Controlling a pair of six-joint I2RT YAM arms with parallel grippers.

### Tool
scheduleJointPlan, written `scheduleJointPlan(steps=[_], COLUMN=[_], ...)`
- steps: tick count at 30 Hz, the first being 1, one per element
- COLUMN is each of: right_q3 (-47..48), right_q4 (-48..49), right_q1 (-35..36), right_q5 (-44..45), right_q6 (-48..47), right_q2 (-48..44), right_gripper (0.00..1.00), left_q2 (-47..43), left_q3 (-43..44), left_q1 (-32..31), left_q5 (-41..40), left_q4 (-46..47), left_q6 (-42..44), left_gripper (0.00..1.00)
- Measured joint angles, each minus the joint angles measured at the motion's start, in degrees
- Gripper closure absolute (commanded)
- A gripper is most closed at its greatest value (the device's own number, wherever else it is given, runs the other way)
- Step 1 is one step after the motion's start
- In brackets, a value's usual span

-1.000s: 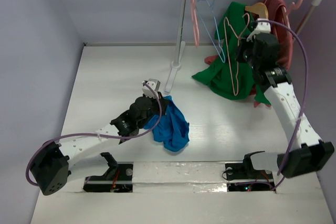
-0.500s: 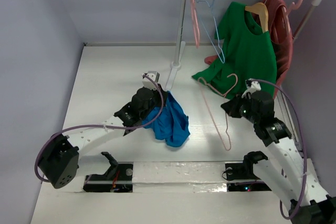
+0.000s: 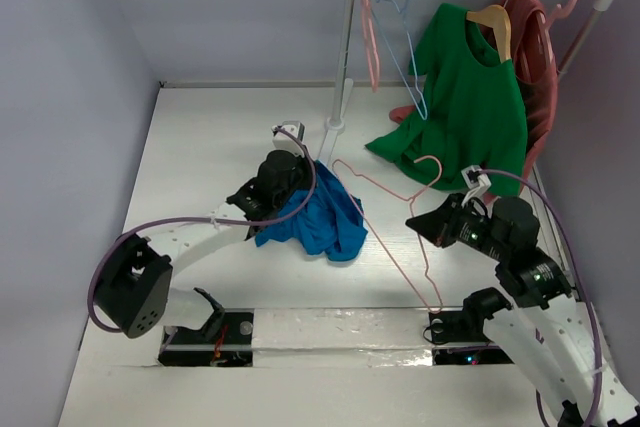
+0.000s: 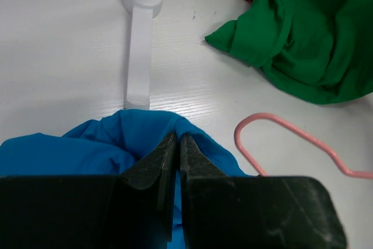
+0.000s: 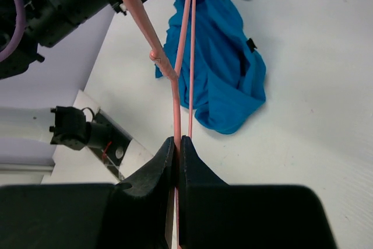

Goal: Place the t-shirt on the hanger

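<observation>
The bright blue t-shirt lies crumpled in the middle of the table. My left gripper is shut on a fold at its far edge, and the left wrist view shows that fold pinched between the tips of the gripper. The pale-pink wire hanger hangs tilted over the table just right of the t-shirt, its hook pointing toward the rack. My right gripper is shut on its wire. In the right wrist view the hanger runs from the gripper out over the t-shirt.
A white clothes rack stands at the back, its foot beside the t-shirt. On it hang a green t-shirt on a wooden hanger, a dark red garment, a light-blue wire hanger and another pink one.
My right arm has swung down from the rack with the pink hanger and brought it left, close to the t-shirt. My left gripper has carried the t-shirt slightly toward the back.
</observation>
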Motion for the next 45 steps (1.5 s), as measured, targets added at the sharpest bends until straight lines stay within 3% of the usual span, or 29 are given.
scheduleJointPlan(steps=[9, 17, 25, 33, 45], right_q3=[-1.77, -3.61, -3.54, 1.95, 6.73], right_q4=[1.14, 7.32, 15.76, 17.84, 34.53], right_q1=[0.0, 3.61, 13.88, 23.78, 25.77], right_q5=[-4.15, -4.28, 6.86, 21.11, 21.46], right_q6=[-0.52, -0.28, 0.66, -0.42, -5.79], right_q2=[1.84, 8.79, 14.69, 17.09, 38.23], right_gripper=[1.0, 1.0, 1.0, 1.0, 1.0], left_q2=[0.11, -0.94, -3.69, -11.34, -13.6], left_q3=[0.2, 0.2, 3.19, 5.18, 19.08], left_q1=[0.0, -2.21, -10.23, -10.78, -18.14], left_q5=[1.09, 1.68, -2.97, -8.92, -4.31], left_q4=[-0.22, -1.92, -8.79, -15.19, -26.29], left_q6=[-0.07, 0.11, 1.44, 1.25, 3.63], left_gripper=[1.0, 1.0, 1.0, 1.0, 1.0])
